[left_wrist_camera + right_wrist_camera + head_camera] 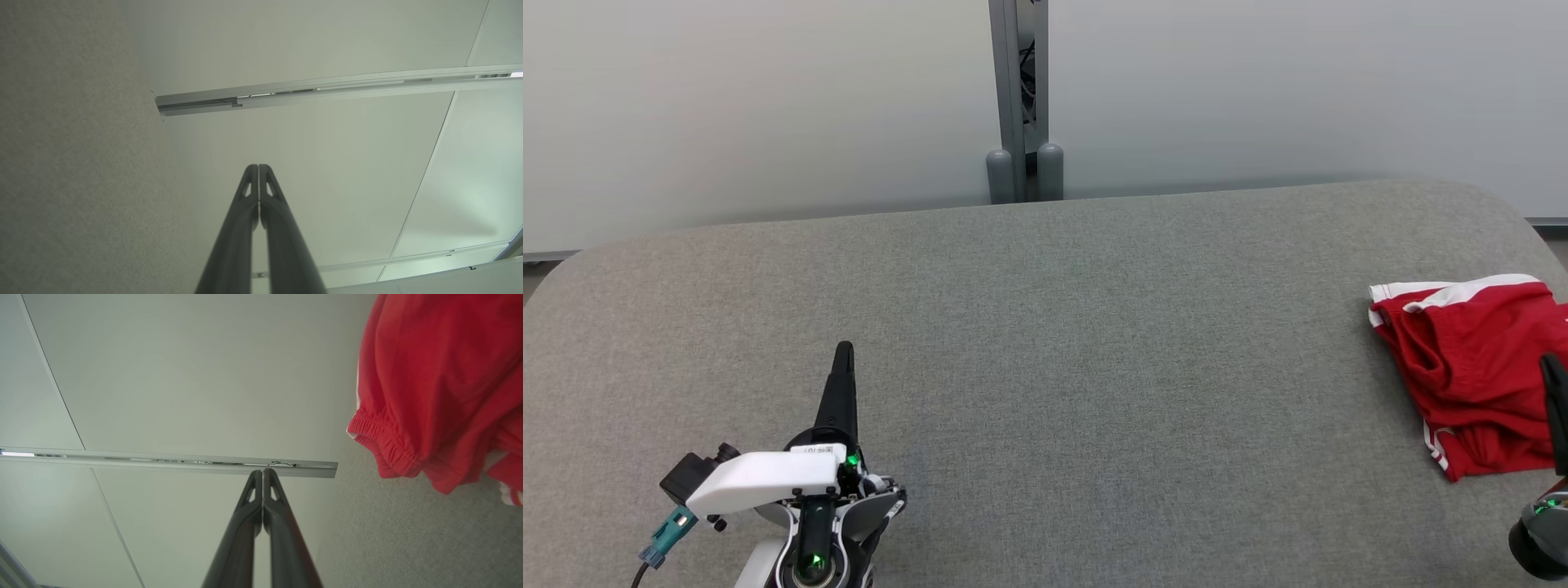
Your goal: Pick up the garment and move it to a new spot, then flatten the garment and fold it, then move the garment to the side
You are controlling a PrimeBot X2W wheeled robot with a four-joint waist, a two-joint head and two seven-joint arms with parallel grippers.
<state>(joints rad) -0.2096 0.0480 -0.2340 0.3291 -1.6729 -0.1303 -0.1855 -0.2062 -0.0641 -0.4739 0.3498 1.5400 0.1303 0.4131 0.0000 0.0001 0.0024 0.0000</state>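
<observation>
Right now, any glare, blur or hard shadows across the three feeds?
Head view: soft even light, no glare, garment sharp with self-shadowed folds. Left wrist view: left gripper blurs toward the bottom edge; bright patch on wall. Right wrist view: right gripper likewise soft at its base; garment slightly soft.

Grey table (1045, 327), pale wall (768, 98) behind

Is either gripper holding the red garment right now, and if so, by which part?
Nothing is held. The left gripper and the right gripper are both shut with nothing between their fingers. The red garment lies loose on the grey table.
</observation>
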